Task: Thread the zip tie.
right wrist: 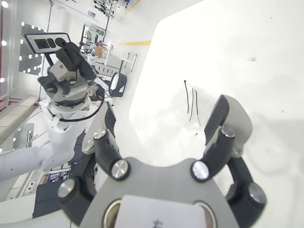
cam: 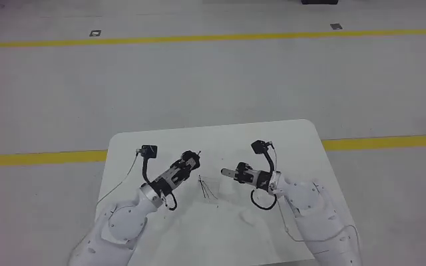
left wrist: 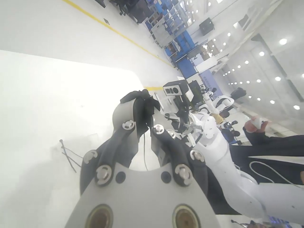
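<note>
Left gripper (left wrist: 142, 103) is clamped on a zip tie (left wrist: 144, 143); its thin black strand is seen running back between the fingers. Right gripper (right wrist: 165, 106) is spread wide, with nothing held between the pads. In the top view both grippers are placed over the middle of the white table (cam: 266, 143), near each other with tips facing. Loose zip ties (right wrist: 192, 103), a few black ones partly crossed, are laid flat on the table between the grippers, slightly nearer the robot.
</note>
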Robot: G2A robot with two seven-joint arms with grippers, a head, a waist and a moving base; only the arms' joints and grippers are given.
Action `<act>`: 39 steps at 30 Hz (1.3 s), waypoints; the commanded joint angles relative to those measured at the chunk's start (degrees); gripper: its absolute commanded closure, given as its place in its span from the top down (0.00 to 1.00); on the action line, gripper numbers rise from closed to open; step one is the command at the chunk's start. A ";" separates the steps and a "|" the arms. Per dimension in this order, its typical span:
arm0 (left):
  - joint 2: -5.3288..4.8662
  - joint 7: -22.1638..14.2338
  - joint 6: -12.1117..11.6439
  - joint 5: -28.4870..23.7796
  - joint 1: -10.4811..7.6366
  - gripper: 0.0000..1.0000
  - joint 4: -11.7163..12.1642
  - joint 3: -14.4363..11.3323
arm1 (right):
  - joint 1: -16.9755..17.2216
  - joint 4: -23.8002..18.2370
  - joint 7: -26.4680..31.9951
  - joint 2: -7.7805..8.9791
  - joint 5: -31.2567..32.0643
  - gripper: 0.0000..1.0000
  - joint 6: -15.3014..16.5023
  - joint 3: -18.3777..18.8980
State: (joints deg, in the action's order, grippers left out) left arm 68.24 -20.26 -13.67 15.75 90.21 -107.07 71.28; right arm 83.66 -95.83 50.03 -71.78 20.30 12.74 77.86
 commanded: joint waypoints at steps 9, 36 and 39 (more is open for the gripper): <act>-0.42 -7.11 -4.81 -20.96 0.55 0.00 1.83 1.92 | -0.74 0.82 -1.76 0.23 0.66 1.00 -2.86 -2.80; -1.65 -6.01 -4.68 -16.00 2.25 0.00 2.58 5.11 | -0.05 0.68 -3.28 0.54 0.77 1.00 -4.27 -3.52; -1.68 -6.08 -4.70 -16.14 2.35 0.00 2.51 5.19 | -0.05 0.68 -3.28 0.54 0.77 1.00 -4.27 -3.52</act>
State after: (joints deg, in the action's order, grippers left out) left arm 66.55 -26.32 -18.36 -0.36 92.59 -104.58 76.49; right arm 83.61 -95.14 46.75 -71.24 21.07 8.47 74.34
